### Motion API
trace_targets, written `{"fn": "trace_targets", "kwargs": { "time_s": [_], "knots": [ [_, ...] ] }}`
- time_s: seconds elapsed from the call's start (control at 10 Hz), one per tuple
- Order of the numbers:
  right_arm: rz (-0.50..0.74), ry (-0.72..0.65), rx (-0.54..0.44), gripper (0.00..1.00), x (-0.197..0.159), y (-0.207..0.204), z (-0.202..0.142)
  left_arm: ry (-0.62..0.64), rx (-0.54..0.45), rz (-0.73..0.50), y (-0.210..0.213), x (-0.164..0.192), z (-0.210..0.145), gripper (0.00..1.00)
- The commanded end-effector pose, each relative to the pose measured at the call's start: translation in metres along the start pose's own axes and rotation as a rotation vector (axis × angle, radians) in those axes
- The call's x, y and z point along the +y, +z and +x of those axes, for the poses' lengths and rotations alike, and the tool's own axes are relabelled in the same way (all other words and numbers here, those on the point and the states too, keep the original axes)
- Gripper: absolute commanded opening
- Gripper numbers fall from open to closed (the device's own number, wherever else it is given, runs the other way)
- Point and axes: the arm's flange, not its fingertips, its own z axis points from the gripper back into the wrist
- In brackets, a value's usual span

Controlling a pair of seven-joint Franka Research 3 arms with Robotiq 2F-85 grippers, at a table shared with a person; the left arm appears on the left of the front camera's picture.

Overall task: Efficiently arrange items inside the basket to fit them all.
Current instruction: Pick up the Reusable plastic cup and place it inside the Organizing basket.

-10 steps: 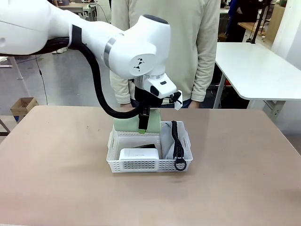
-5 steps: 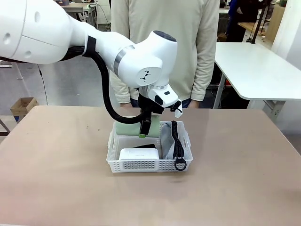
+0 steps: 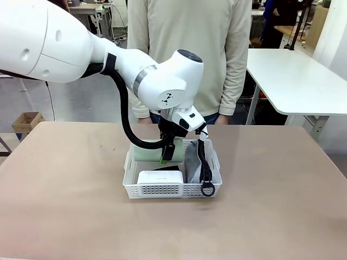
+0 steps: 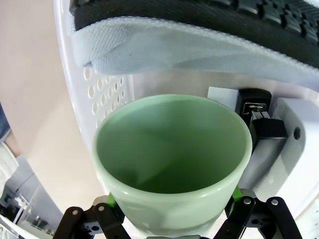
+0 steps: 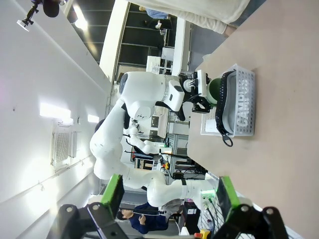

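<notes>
The white perforated basket (image 3: 172,190) sits mid-table. My left gripper (image 3: 167,152) is shut on the pale green cup (image 3: 145,151), which lies tilted over the basket's back-left part. In the left wrist view the cup (image 4: 172,149) opens toward the camera between my green pads (image 4: 110,200), just above the basket wall (image 4: 107,84). The white box (image 3: 159,177) lies at the front left, with the black stapler (image 4: 261,127) behind it. The grey pouch (image 3: 192,160) stands on edge on the right side, its black strap (image 3: 204,165) hanging over the front rim. My right gripper (image 5: 169,191) hangs open, far from the basket (image 5: 244,107).
A person (image 3: 190,54) in a cream top stands at the table's far edge, right behind the basket. The brown tabletop (image 3: 65,189) is bare left, right and in front of the basket. A white table (image 3: 293,81) stands farther back right.
My left arm has come down, bringing the cup from above the back rim into the basket's back-left part. The other items have not moved.
</notes>
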Motion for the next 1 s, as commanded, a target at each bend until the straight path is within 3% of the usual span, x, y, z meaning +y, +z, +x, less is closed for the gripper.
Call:
{"fn": "trace_targets", "kwargs": {
  "time_s": [0.0, 0.6, 0.7, 0.9],
  "knots": [
    [0.023, -0.01, -0.011, 1.0, 0.006, -0.002, 0.0, 0.028, -0.005, 0.027, -0.001, 0.003, 0.0, 0.88],
    [0.023, -0.01, -0.011, 1.0, 0.006, -0.002, 0.0, 0.005, -0.015, 0.03, -0.012, 0.011, 0.001, 0.88],
    [0.023, -0.01, -0.011, 1.0, 0.006, -0.002, 0.0, 0.009, -0.02, 0.031, -0.013, 0.011, 0.002, 1.0],
    [0.023, -0.01, -0.011, 1.0, 0.006, -0.002, 0.0, 0.002, -0.01, 0.041, -0.012, 0.011, 0.003, 1.0]
  ]
}}
